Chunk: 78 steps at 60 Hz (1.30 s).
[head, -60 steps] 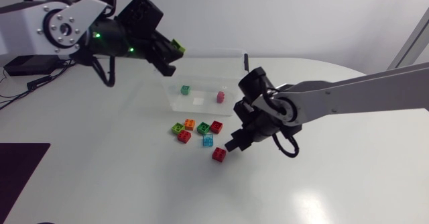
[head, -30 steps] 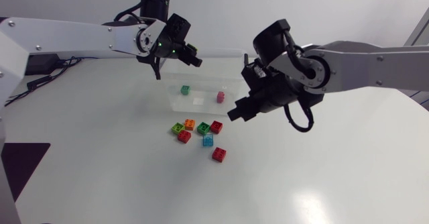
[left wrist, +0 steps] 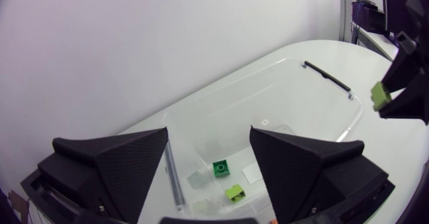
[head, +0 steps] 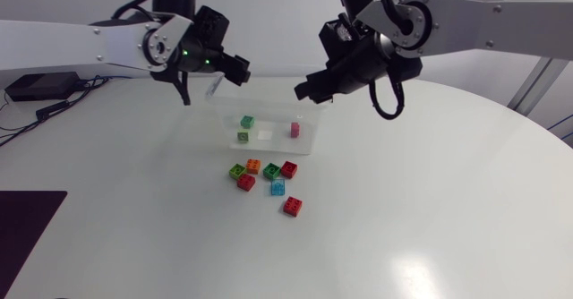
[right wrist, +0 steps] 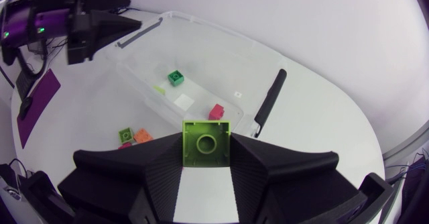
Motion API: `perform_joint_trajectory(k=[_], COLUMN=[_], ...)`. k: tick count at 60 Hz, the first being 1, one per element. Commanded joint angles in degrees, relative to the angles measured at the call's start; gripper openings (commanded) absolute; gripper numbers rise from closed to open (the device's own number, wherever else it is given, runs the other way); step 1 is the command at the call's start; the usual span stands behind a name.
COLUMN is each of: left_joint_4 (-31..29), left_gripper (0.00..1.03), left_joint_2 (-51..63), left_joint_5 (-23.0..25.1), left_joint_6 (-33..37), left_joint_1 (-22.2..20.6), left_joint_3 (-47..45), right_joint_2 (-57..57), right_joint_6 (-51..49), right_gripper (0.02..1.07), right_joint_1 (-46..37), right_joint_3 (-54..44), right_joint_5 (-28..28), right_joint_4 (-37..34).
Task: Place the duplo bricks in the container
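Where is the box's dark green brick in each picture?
Head view: dark green brick in the container, beside its white label.
Left wrist view: brick ahead of the left claw, beside that label.
Right wrist view: brick ahead of the right claw, beyond that label.

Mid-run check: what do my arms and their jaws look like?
The left arm and right arm have pale grey links, black joints and looping black cables. Their jaws are matte black wedges. On the left wrist, green lights glow.
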Motion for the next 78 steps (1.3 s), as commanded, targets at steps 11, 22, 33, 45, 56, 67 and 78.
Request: perform_joint_trajectory(k=[11, 22, 33, 45, 56, 67, 78], left_joint_4=[-0.8, -0.28, -0.19, -2.21, -2.91, -4.23, -6.34], left_gripper=[0.94, 0.93, 0.93, 0.91, 0.91, 0.9, 0.9], left_joint_2=[-14.22, -19.06, -17.39, -11.24, -6.4, -1.83, 2.56], left_joint_5=[-0.26, -0.17, 0.89, 0.98, 2.65, 4.14, 4.58], left_joint_6=[-1.39, 1.34, 4.06, 3.44, 1.77, 0.1, -0.16], left_joint_1=[-0.48, -1.62, -3.47, -5.4, -6.9, -8.39, -8.3], left_joint_3=[-15.87, -28.61, -35.73, -33.97, -32.57, -30.55, -26.94], right_joint_2=[8.55, 15.32, 21.65, 25.69, 22.17, 13.3, 3.01], right_joint_6=[1.56, 1.39, 1.04, 1.04, 0.86, 0.95, 0.86], right_gripper=[0.35, 0.36, 0.48, 0.83, 0.91, 0.92, 0.92], right_joint_1=[-0.74, -0.92, -1.53, -2.41, -2.76, -2.76, -2.06], right_joint_3=[10.11, 16.61, 23.55, 29.0, 27.24, 19.86, 7.38], right_joint_5=[0.32, 0.85, 1.64, 1.73, 1.73, 1.38, 0.76], right_joint_4=[-0.56, -0.29, -1.26, -3.55, -3.63, -3.02, -0.29])
